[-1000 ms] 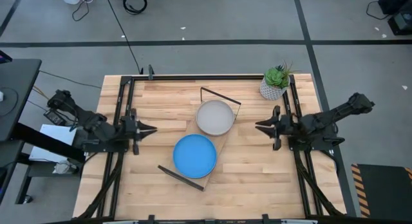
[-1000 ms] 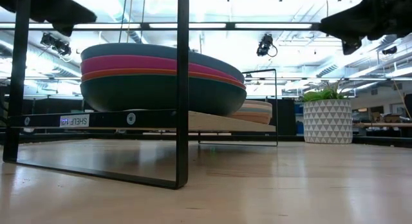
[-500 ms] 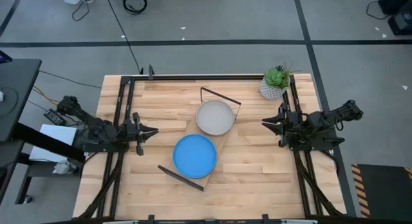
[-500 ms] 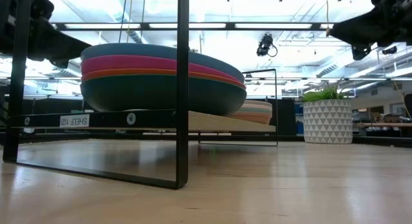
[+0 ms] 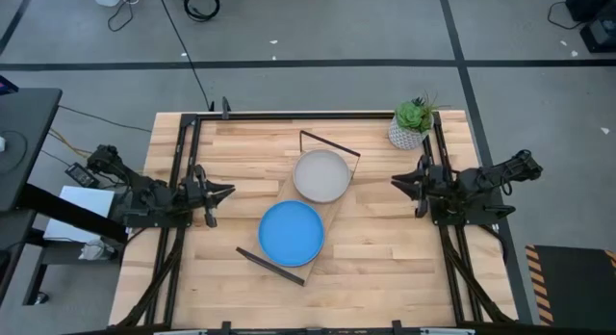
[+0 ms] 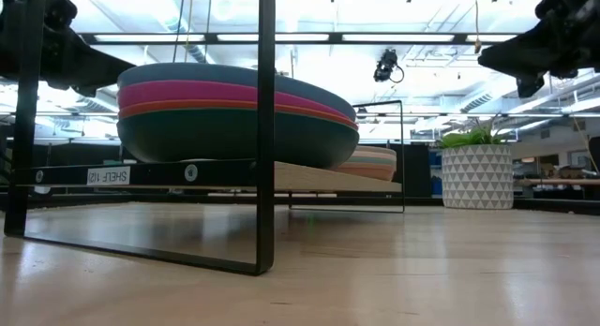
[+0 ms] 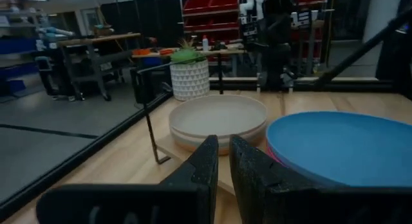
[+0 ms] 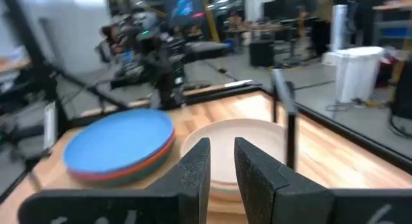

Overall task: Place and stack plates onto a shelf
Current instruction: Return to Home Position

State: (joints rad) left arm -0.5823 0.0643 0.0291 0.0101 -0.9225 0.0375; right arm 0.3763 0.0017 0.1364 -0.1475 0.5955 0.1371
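Two stacks of plates sit on the light wooden shelf (image 5: 334, 213), which lies slantwise mid-table on black frame ends. The nearer stack (image 6: 234, 111) shows a bright blue plate (image 5: 291, 232) on top, with pink, orange and dark teal below. The farther stack (image 6: 375, 162) is topped by a cream plate (image 5: 320, 175). My left gripper (image 5: 229, 191) hovers shut to the left of the shelf. My right gripper (image 5: 395, 184) hovers partly open to its right. Both point at the shelf and touch nothing.
A potted plant (image 5: 412, 123) in a white patterned pot stands at the table's far right corner. Black rails (image 5: 183, 171) run along the table's left and right sides under the arms. Bare wooden tabletop (image 5: 385, 268) lies near and to the right of the shelf.
My right gripper has drawn back a little toward the table's right edge, and that arm has folded lower. My left arm has also dropped lower, its gripper staying about where it was. The plates and shelf have kept still.
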